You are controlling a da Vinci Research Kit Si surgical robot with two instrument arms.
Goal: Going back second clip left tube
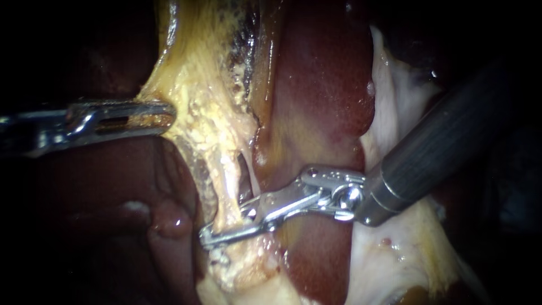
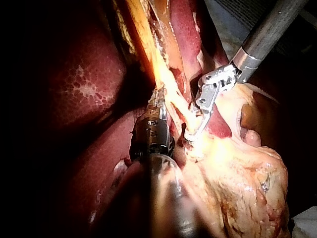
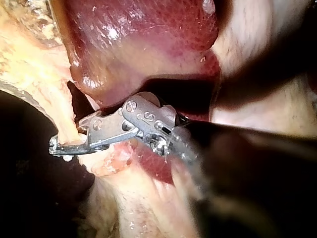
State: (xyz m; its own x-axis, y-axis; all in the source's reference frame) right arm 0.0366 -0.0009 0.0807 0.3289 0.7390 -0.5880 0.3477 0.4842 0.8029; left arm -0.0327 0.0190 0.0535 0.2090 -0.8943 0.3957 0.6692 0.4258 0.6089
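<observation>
My left instrument (image 2: 158, 99) has its jaws closed on a yellow band of tissue (image 2: 143, 44) that stretches taut ahead of it. Just beside it, my right instrument (image 2: 194, 130) clasps a pale tube (image 2: 184, 110) between both jaws. Dark red liver (image 2: 79, 84) lies on my shaft's other side. Pale fat (image 2: 242, 183) bulges under the right instrument.

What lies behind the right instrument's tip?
A pale tube runs behind the right instrument, with dark liver beyond. Any clip there is hidden by the metal.
</observation>
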